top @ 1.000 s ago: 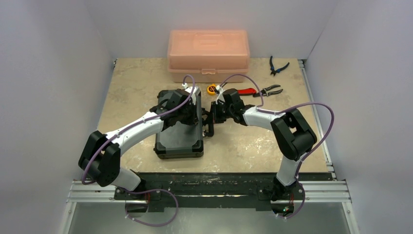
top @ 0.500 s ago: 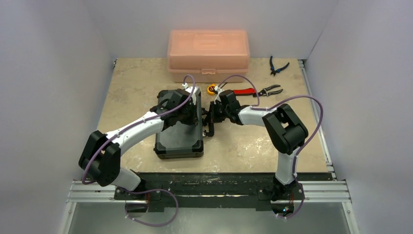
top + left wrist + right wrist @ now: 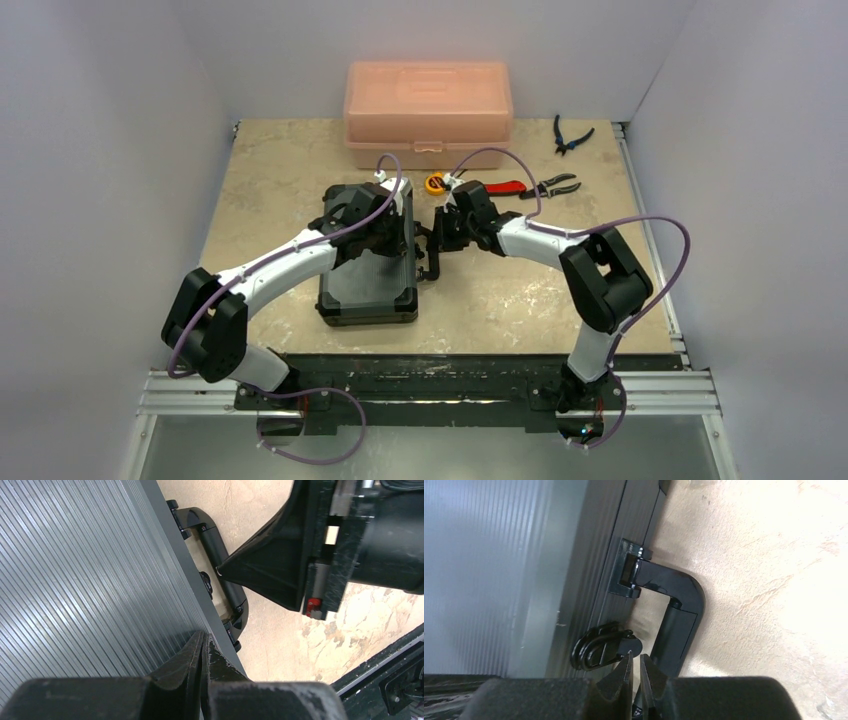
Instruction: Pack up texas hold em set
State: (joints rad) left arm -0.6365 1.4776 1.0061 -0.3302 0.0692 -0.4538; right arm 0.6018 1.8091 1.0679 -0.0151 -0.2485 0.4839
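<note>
counter (image 3: 270,170): beige, stone-look top with white walls on three sides, both arms reaching in from the near edge

case (image 3: 365,290): black hard case, lid down, lying flat a bit left of centre on the counter with its long side running near to far. The lid is ribbed and grey-ish up close.

left gripper (image 3: 202,647): sitting over the far right part of the lid. Fingers are pressed together with nothing between them, tips right at the ribbed surface next to the lid's right edge.

latch (image 3: 600,647): small glossy black clasp on the case's right side wall, beside the handle mount

handle (image 3: 676,625): black carry handle sticking out from the right side of the case, lying low over the counter

right gripper (image 3: 635,661): in against the right side of the case, pretty much facing the left one across the edge. Fingers nearly together, just a sliver of gap, tips right at the latch and the handle bar. Honestly can't tell if it's pinching anything.

orange box (image 3: 428,100): translucent plastic box, shut, at the back wall, just a small gap behind the case

yellow thing (image 3: 434,183): small round item just behind the right gripper, too small to make out

pliers (image 3: 545,186): dark grey handles, lying right of the yellow thing

cutters (image 3: 570,135): blue handles, far right corner
</note>
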